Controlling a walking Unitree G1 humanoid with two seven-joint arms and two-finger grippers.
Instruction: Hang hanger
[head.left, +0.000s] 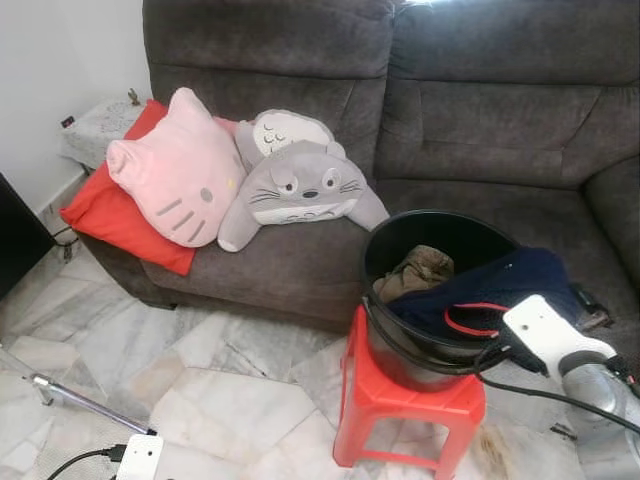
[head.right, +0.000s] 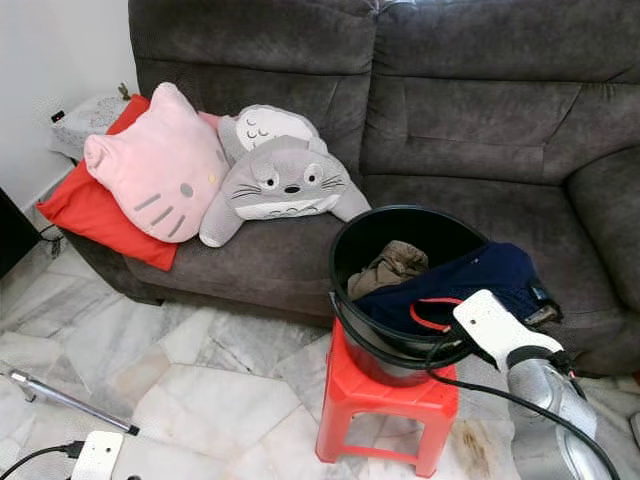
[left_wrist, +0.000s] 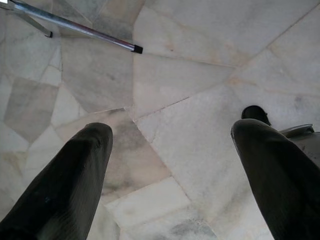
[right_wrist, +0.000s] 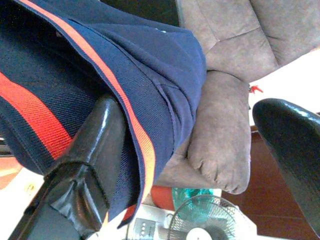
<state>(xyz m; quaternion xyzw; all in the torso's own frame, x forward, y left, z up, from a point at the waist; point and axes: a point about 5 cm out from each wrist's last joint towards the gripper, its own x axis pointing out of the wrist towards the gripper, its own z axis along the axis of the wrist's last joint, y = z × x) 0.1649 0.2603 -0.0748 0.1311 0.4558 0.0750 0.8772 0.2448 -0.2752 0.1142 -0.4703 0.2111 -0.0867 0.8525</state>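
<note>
Marble floor (head.left: 230, 390) is carrying a red stool (head.left: 400, 405) bearing a black bucket (head.left: 395, 255). Left gripper (left_wrist: 170, 150) is hanging idle, jaws apart. Right gripper (right_wrist: 195, 145), jaws apart, is reaching the navy garment (head.right: 470, 280) at the bucket's rim; one finger should be sliding underneath before closing. No hanger is identifiable.

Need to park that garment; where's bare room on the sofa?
The right sofa seat behind the black bucket is bare. The left seat is crowded by the pink cushion and grey plush; a narrow front strip stays free.
</note>
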